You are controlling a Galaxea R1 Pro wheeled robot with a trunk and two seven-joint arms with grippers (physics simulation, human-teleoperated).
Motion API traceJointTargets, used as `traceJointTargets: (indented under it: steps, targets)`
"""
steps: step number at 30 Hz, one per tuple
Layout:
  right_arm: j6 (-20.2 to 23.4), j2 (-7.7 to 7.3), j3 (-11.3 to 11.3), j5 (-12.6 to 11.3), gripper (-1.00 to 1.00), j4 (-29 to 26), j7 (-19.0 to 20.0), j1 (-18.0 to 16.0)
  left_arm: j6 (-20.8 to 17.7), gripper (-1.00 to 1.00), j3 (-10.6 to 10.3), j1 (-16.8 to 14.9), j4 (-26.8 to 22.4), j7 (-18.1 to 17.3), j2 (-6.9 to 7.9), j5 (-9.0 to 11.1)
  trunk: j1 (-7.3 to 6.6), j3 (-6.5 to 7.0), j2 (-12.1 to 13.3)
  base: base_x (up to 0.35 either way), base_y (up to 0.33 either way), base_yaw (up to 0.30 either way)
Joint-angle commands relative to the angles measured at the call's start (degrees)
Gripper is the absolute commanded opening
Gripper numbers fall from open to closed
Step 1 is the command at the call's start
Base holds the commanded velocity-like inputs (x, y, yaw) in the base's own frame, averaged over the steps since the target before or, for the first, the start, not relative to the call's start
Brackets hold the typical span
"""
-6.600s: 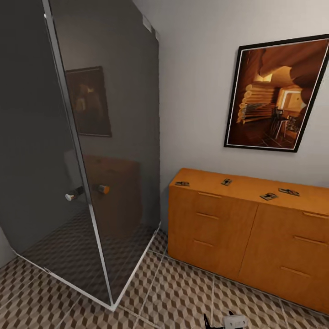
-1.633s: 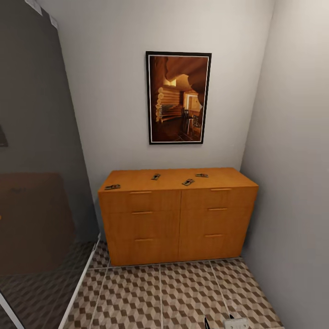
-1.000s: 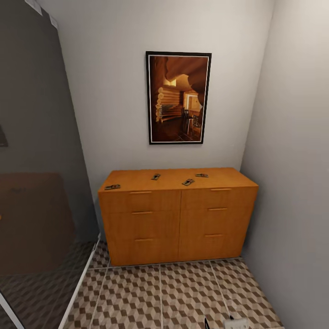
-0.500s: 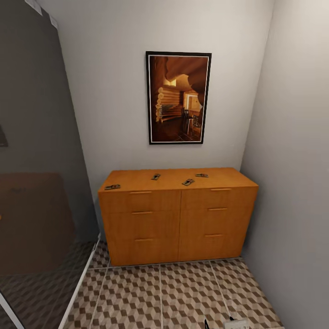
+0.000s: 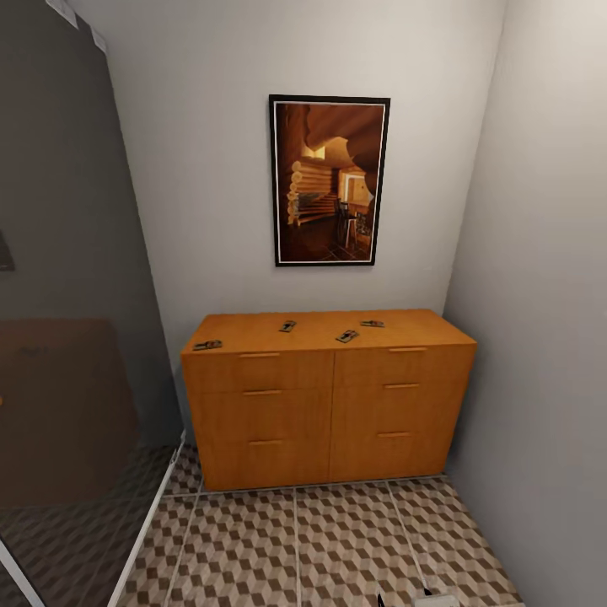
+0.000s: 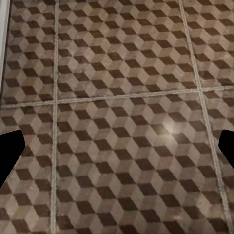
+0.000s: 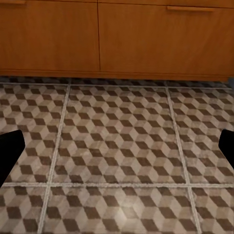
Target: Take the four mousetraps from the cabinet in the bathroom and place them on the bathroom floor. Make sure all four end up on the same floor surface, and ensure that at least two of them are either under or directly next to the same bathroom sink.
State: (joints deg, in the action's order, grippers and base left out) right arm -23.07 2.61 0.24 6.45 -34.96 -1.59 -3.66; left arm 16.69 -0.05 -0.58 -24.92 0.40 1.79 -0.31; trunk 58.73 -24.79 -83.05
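Both grippers (image 6: pixel 117 146) (image 7: pixel 117 146) seemingly open; mousetraps (image 5: pixel 346 335) on cabinet (image 5: pixel 329 405)

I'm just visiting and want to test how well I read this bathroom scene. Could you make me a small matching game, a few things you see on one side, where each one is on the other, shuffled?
Things:
1. Four tiny brown wooden mousetraps
2. Dark-framed picture of a wooden interior
3. Low orange-brown wooden cabinet with bar handles
4. Dark glass shower panel

Places:
A. Standing on the cube-patterned tiled floor, against the back wall
B. Along the left side of the head view
C. Lying on the cabinet's flat top
D. Hanging on the wall above the cabinet

Pairs: 1-C, 2-D, 3-A, 4-B
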Motion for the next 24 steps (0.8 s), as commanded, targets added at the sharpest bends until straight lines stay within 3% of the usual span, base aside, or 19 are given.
traceJointTargets:
  steps: [1, 24]
  targets:
    - [-0.12, 0.02, -0.06, 0.54, 1.00, 0.03, -0.17, -0.03, 0.18, 1.00, -0.01, -0.03, 0.04, 0.04, 0.00, -0.04, 0.00, -0.06, -0.03, 0.000, 0.000, 0.000]
    - [-0.13, 0.01, -0.06, 0.58, 1.00, 0.07, -0.17, -0.03, 0.18, 1.00, -0.04, -0.03, 0.04, 0.04, -0.04, -0.04, 0.00, -0.06, -0.03, 0.000, 0.000, 0.000]
